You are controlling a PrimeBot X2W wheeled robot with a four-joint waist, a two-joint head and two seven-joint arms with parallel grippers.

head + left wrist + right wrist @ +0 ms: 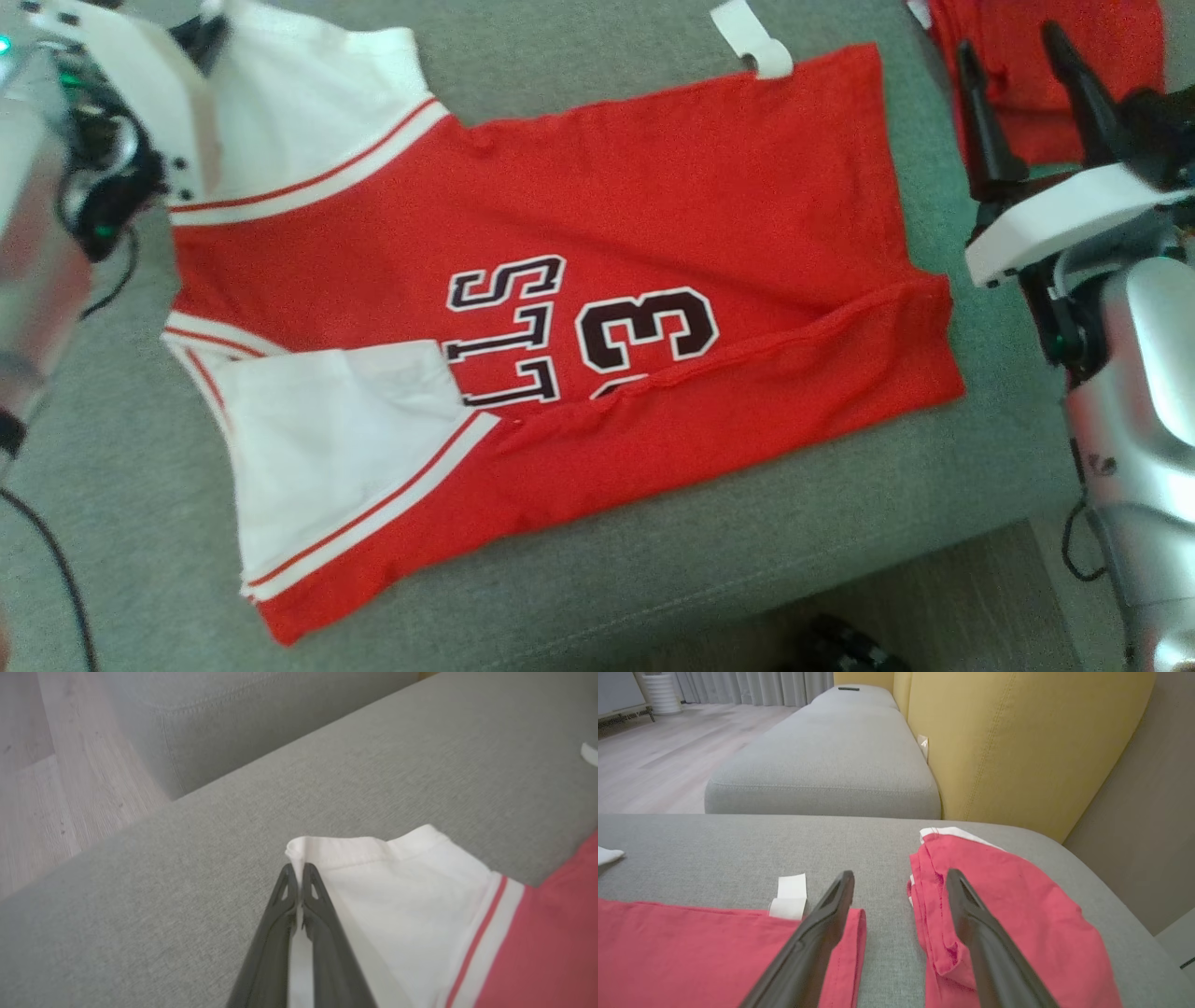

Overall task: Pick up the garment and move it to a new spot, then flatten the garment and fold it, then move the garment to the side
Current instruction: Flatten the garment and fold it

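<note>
Upholstery first: a broad grey woven sofa cushion [579, 65] carries the red and white basketball jersey [653, 215], spread across its middle, print up, with its near long edge turned over onto the body. Just past the jersey's hem end sits a bunched second red garment [1041, 905]. Over the gap between the two hangs the right gripper [900, 875], fingers spread wide and holding nothing. At the jersey's opposite end the left gripper [297, 870] has its fingers pressed together, pinching the corner of the far white sleeve [397, 882]. A small white label [752, 37] pokes from the jersey's far edge. Folding looks to be the step in hand. Next, I judge, the right fingers should take the hem corner on that far edge, so both ends can be carried in over the jersey's body together.
</note>
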